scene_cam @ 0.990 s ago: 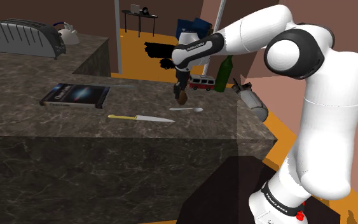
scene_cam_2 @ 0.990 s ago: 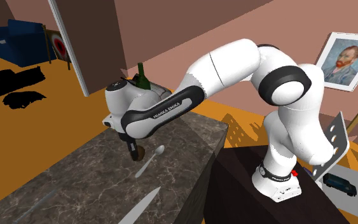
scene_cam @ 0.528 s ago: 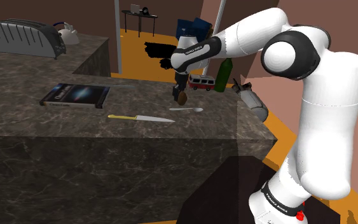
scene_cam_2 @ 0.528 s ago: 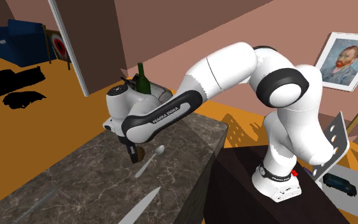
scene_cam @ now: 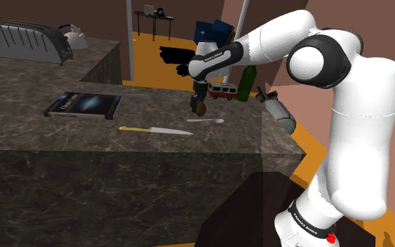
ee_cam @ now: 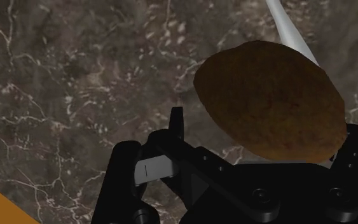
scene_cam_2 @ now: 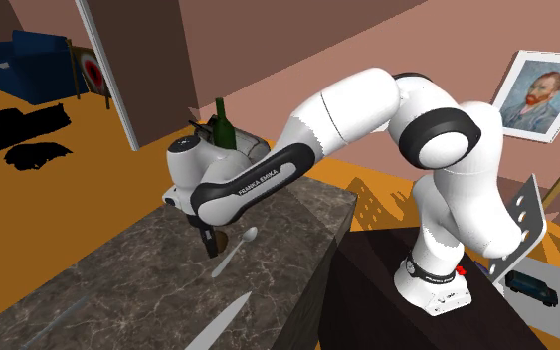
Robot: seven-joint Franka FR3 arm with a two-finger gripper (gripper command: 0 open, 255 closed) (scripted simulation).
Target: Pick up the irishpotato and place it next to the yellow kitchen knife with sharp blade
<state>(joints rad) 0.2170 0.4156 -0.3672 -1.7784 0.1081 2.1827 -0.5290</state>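
Note:
The brown potato (ee_cam: pixel 269 102) sits between my gripper's (ee_cam: pixel 266 130) black fingers, and one finger (ee_cam: pixel 176 127) stands apart from it, so the gripper is open. In the shoulder view the gripper (scene_cam: pixel 198 104) hangs low over the dark marble counter (scene_cam: pixel 62 137) with the potato (scene_cam: pixel 201 109) at its tips, just beyond a white spoon (scene_cam: pixel 206 121). The knife (scene_cam: pixel 154 130), with a yellow handle and a pale blade, lies on the counter toward that view's left of the potato. In the second exterior view the potato (scene_cam_2: pixel 223 242) shows beside the spoon (scene_cam_2: pixel 236 254) under the gripper (scene_cam_2: pixel 211 242).
A dark book (scene_cam: pixel 83 105) lies beyond the knife. A toaster (scene_cam: pixel 27 42) and a kettle (scene_cam: pixel 73 35) stand at the far left. A red toy van (scene_cam: pixel 222 91) and a green bottle (scene_cam: pixel 245 81) stand behind the gripper. The counter's edge (scene_cam_2: pixel 312 278) runs near the spoon.
The hand has come down a little toward the counter. The fingers, still open, have now come down around the potato.

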